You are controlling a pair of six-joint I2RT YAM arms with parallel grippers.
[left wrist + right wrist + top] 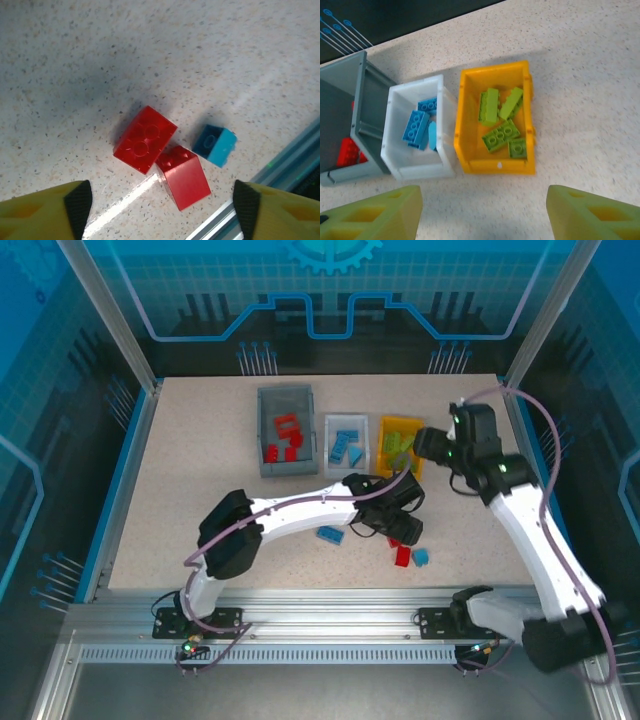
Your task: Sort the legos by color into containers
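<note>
The three containers stand in a row at the far middle of the table (180,490), each with its long axis running near to far: the dark grey bin (264,430) on the left, the white bin (422,172) in the middle, the orange-yellow bin (495,165) on the right. The grey one holds at least four red legos (287,436), the white one three blue legos (416,127), the yellow one four lime green legos (501,135), two of them long bricks on edge lying roughly near to far.

The right gripper (482,212) hangs over the right edge of the yellow bin, fingers spread wide and holding nothing.

The left gripper (162,200), also spread and empty, is over three loose pieces near the table's near right edge: an oblong red brick (145,139) upside down, a second red brick (185,177) tipped on its side and touching it, and a small blue brick (216,145) on its side just beside them. A fourth loose piece, a long blue brick (330,534), lies further left, its long axis roughly left to right
</note>
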